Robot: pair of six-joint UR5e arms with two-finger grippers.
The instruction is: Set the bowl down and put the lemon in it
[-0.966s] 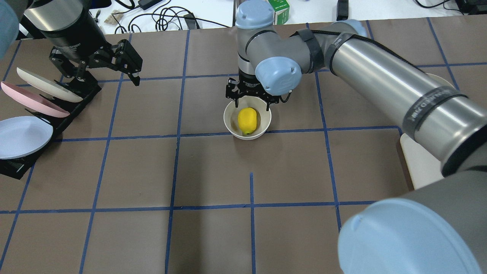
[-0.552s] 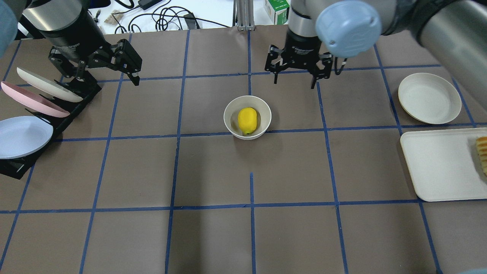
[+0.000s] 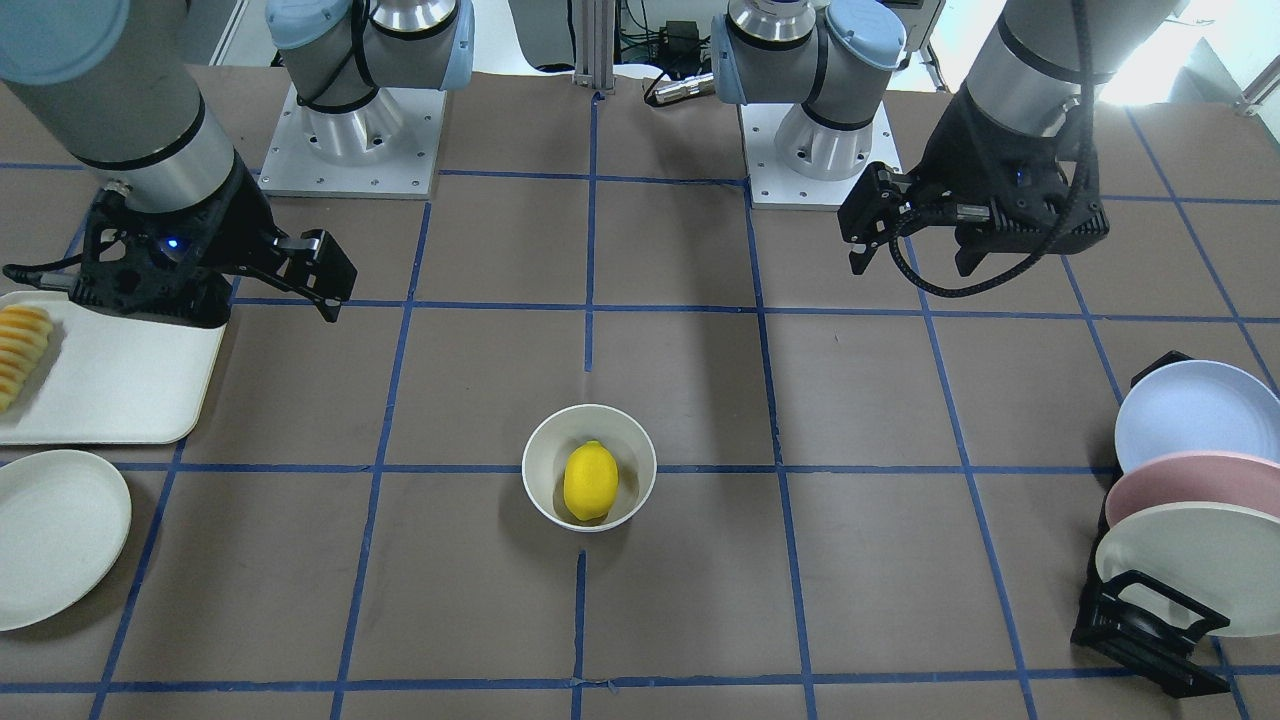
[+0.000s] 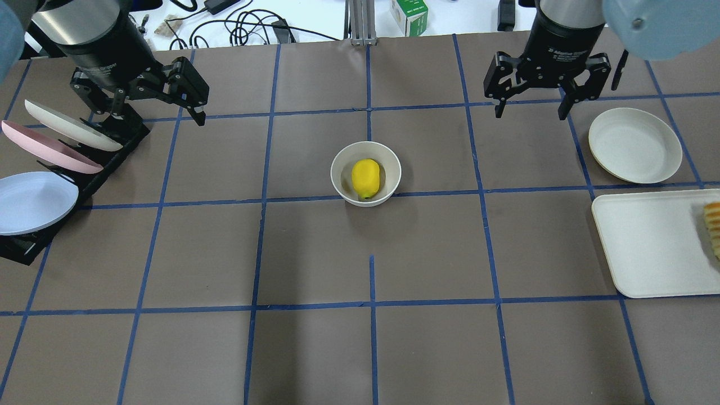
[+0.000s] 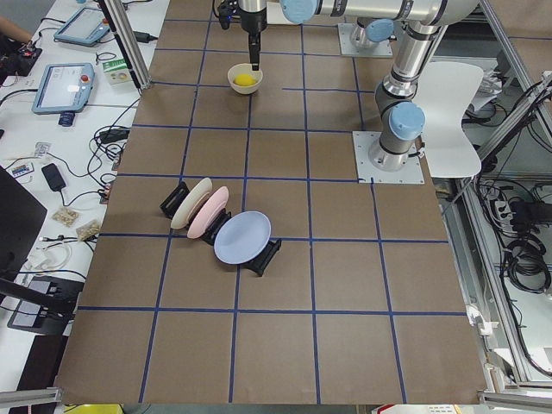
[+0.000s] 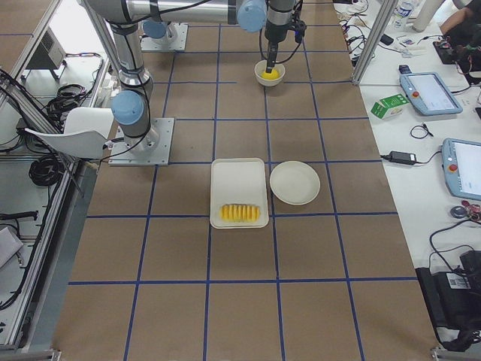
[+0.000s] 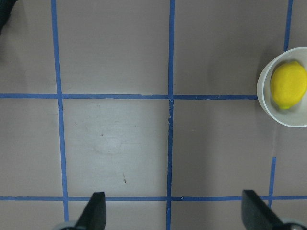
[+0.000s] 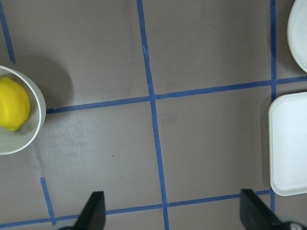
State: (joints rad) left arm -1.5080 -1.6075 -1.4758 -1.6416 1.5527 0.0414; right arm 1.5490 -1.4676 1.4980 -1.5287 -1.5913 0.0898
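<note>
The off-white bowl [image 4: 339, 169] stands upright near the middle of the table with the yellow lemon [image 4: 365, 178] lying inside it. Both also show in the front view: the bowl [image 3: 536, 466] and the lemon [image 3: 590, 481]. My right gripper [image 4: 530, 115] is open and empty, raised above the table to the back right of the bowl. My left gripper [image 4: 160, 115] is open and empty, far to the left by the plate rack. The right wrist view has the bowl [image 8: 39, 111] at its left edge. The left wrist view has it [image 7: 263, 91] at its right edge.
A black rack [image 4: 107, 163] at the left holds blue, pink and cream plates. A flat cream plate [image 4: 634, 145] lies at the right. In front of it is a white tray [image 4: 647, 247] with sliced orange-yellow food [image 4: 713, 225]. Cables and a box lie beyond the far edge.
My right gripper, open over the bowl a second ago, has risen and swung away to the back right. The lemon stays in the bowl. The left arm has not moved.
</note>
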